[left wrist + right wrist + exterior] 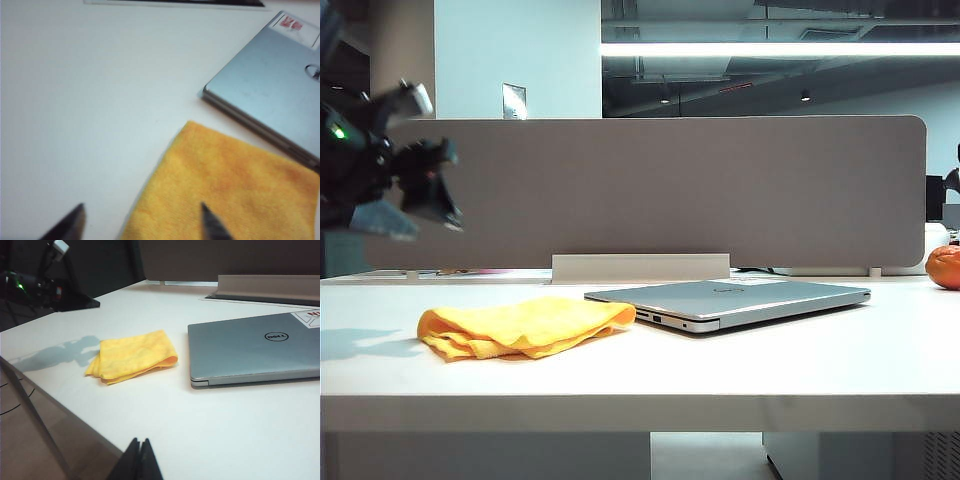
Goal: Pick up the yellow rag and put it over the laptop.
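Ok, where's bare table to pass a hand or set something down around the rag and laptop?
Free: the table in front of the yellow rag and laptop, and the left edge under the raised, open left gripper. Tight: the rag's edge nearly meets the laptop. An orange sits far right. The right gripper is shut, at the near edge.

One yellow rag (525, 327), one laptop (740, 300), one orange fruit (945, 267), two grippers: left gripper (142, 222), right gripper (140, 460)
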You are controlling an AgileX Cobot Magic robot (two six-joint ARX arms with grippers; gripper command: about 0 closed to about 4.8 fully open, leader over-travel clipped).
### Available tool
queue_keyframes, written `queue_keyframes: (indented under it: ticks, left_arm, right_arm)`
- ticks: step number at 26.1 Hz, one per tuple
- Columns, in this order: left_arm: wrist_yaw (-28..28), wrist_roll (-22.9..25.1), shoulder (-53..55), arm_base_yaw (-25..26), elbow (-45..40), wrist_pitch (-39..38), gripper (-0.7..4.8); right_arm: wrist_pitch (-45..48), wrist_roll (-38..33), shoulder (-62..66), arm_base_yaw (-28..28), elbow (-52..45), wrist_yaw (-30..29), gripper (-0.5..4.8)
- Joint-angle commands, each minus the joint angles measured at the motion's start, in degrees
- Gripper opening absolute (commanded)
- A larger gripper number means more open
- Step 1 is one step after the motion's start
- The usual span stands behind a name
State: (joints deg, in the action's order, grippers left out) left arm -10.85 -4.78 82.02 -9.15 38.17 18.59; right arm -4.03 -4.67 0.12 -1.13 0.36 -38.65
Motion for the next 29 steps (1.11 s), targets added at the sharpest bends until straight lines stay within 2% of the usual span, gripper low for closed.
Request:
queue_keyframes:
  ticks: [1, 5, 6, 7, 8, 12, 19, 20, 25, 29]
  left_arm:
    - [0.8, 0.0, 4.9, -0.8, 2.4, 0.7, 3.78]
    - [1.3, 0.0, 10.1, -0.8, 3.3, 1.4, 3.88]
    - [2.0, 0.0, 11.1, -0.8, 3.3, 1.6, 4.16]
    - [2.1, 0.0, 12.5, -0.8, 3.3, 1.7, 4.69]
    - [2.0, 0.0, 13.1, -0.8, 3.3, 1.7, 4.79]
    - [1.4, -0.2, 15.0, -1.3, 3.3, 1.7, 4.79]
    - [1.2, -0.1, 16.0, -5.0, 3.2, 1.2, 4.79]
    - [1.4, -0.1, 16.1, -5.6, 3.2, 1.2, 4.57]
    - [3.1, -0.2, 17.2, -7.7, 3.2, 0.8, 2.29]
    - [2.9, -0.1, 17.8, -7.8, 3.2, -0.2, 0.73]
  right_arm:
    - [-0.3, 0.2, -0.1, 0.0, -0.2, 0.2, -0.05]
    - [-0.4, 0.2, -0.1, 0.0, -0.2, 0.2, -0.05]
    - [-0.4, 0.2, -0.1, 0.0, -0.2, 0.2, -0.05]
    - [-0.4, 0.2, -0.1, 0.0, -0.2, 0.2, -0.05]
    - [-0.4, 0.2, -0.1, 0.0, -0.2, 0.2, -0.05]
    - [-0.4, 0.2, -0.1, 0.0, -0.2, 0.2, -0.05]
    - [-0.4, 0.2, -0.1, 0.0, -0.2, 0.2, -0.05]
    - [-0.4, 0.2, -0.1, 0.0, -0.2, 0.3, -0.05]
    - [-0.5, 0.2, -0.1, 0.0, -0.2, 0.4, -0.05]
    - [-0.5, 0.2, -0.1, 0.0, -0.2, 0.4, -0.05]
